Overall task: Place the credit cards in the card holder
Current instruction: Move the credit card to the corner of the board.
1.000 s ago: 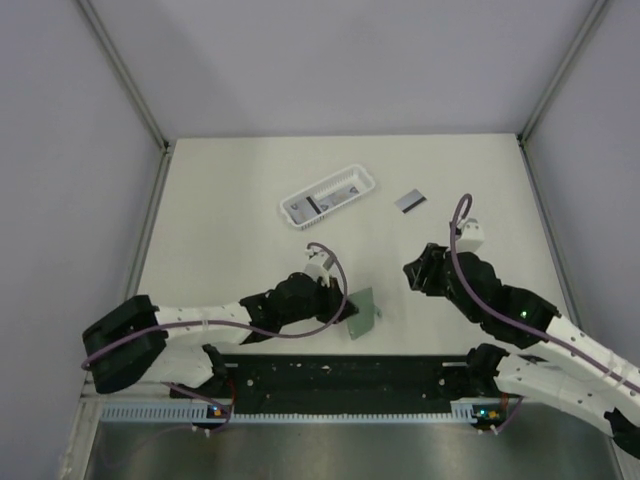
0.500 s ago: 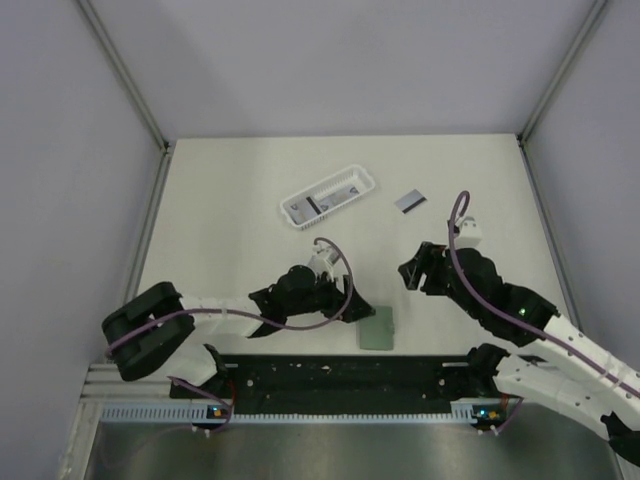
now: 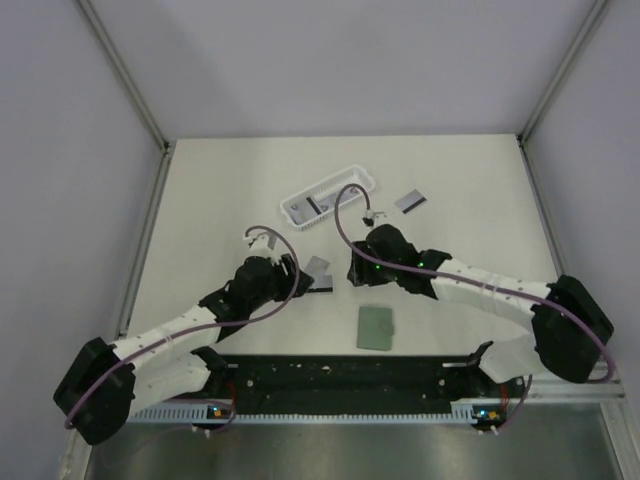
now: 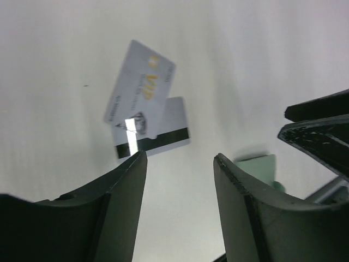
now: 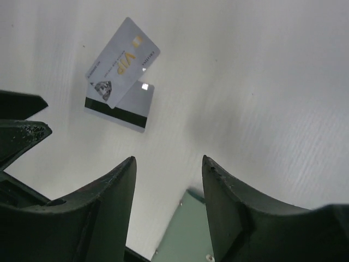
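Two light-grey credit cards (image 3: 320, 270) lie overlapped on the white table. One shows its printed face (image 4: 140, 87), the other a black stripe (image 4: 158, 139). My left gripper (image 3: 297, 279) is open just left of them, nothing between its fingers (image 4: 122, 188). Facing it from the right, my right gripper (image 3: 352, 271) is open and holds nothing. The green card holder (image 3: 376, 327) lies flat near the front edge, below the right gripper, also showing in the right wrist view (image 5: 188, 229). A third card (image 3: 410, 201) lies alone at the back right.
A white slotted basket (image 3: 296, 212) stands at the back centre with a striped card inside. The black base rail (image 3: 340, 380) runs along the table's front edge. Grey walls close in the table on three sides.
The left gripper opened and let go of the green holder, which now lies flat. The left arm drew back to the left, uncovering two cards. The right arm swung left to them.
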Motion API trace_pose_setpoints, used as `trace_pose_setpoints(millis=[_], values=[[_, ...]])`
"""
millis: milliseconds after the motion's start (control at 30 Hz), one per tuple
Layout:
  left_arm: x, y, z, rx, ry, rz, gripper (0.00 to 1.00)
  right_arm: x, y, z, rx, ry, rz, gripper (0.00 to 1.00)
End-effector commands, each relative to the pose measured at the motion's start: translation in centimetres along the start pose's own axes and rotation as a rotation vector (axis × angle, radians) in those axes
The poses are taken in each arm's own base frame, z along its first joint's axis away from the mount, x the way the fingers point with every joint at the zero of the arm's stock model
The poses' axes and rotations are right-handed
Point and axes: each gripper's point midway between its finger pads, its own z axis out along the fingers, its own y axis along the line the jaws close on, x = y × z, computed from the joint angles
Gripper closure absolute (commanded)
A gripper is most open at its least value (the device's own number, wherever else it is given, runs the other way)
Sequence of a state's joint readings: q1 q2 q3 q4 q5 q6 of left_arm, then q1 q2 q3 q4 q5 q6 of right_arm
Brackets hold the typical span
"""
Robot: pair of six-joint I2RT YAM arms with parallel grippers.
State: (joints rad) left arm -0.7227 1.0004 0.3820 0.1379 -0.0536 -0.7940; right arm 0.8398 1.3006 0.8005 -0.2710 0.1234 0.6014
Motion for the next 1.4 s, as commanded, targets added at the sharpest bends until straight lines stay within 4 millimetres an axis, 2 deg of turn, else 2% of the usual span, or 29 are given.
trace_pose_setpoints(millis=[0,133,200,233,367,400,433,467,533,567,700,833,1033,1200,1367], values=[[-0.2,4.6,-0.4,-0.142,-0.020,-0.020,0.50,-4.6,4.3,2.8,-0.130,-0.108,0.017,0.50],[-0.3,5.7,-0.3,-0.160,-0.014,-0.034,0.69,-5.5,3.0,5.1,-0.041,-0.116,0.019,0.51],[-0.1,5.7,-0.5,-0.152,-0.011,-0.034,0.74,-6.5,0.7,5.9,0.031,-0.117,0.049,0.51],[0.0,5.7,-0.6,-0.147,-0.010,-0.036,0.75,-7.4,-0.7,6.0,0.062,-0.125,0.079,0.51],[0.2,5.4,-1.3,-0.119,-0.015,-0.037,0.73,-12.6,-9.4,5.5,0.216,-0.197,0.226,0.48],[0.1,5.3,-1.5,-0.116,-0.021,-0.036,0.72,-13.7,-11.0,5.4,0.248,-0.206,0.243,0.47],[-0.1,5.2,-1.7,-0.110,-0.029,-0.033,0.72,-15.4,-12.4,5.1,0.283,-0.227,0.253,0.47],[-0.2,5.1,-1.9,-0.110,-0.034,-0.032,0.71,-15.6,-14.0,5.3,0.332,-0.218,0.257,0.46],[-0.6,4.7,-2.2,-0.096,-0.049,-0.023,0.65,-18.3,-15.7,5.5,0.405,-0.245,0.232,0.42],[-0.7,4.7,-2.3,-0.093,-0.054,-0.023,0.63,-18.7,-16.5,5.8,0.446,-0.221,0.216,0.40],[-1.0,4.3,-2.6,-0.079,-0.061,-0.021,0.56,-20.3,-18.8,8.4,0.557,-0.170,0.161,0.35],[-1.0,3.9,-2.7,-0.058,-0.056,-0.019,0.55,-21.9,-20.9,10.1,0.599,-0.163,0.166,0.35],[-0.9,3.9,-3.1,-0.059,-0.055,-0.014,0.55,-22.0,-25.3,12.2,0.630,-0.108,0.205,0.35],[-0.9,3.9,-2.9,-0.063,-0.048,-0.013,0.55,-21.6,-26.6,13.5,0.649,-0.071,0.169,0.35],[-1.0,3.7,-2.9,-0.059,-0.048,-0.010,0.55,-21.1,-27.3,14.4,0.621,-0.052,0.206,0.35]])
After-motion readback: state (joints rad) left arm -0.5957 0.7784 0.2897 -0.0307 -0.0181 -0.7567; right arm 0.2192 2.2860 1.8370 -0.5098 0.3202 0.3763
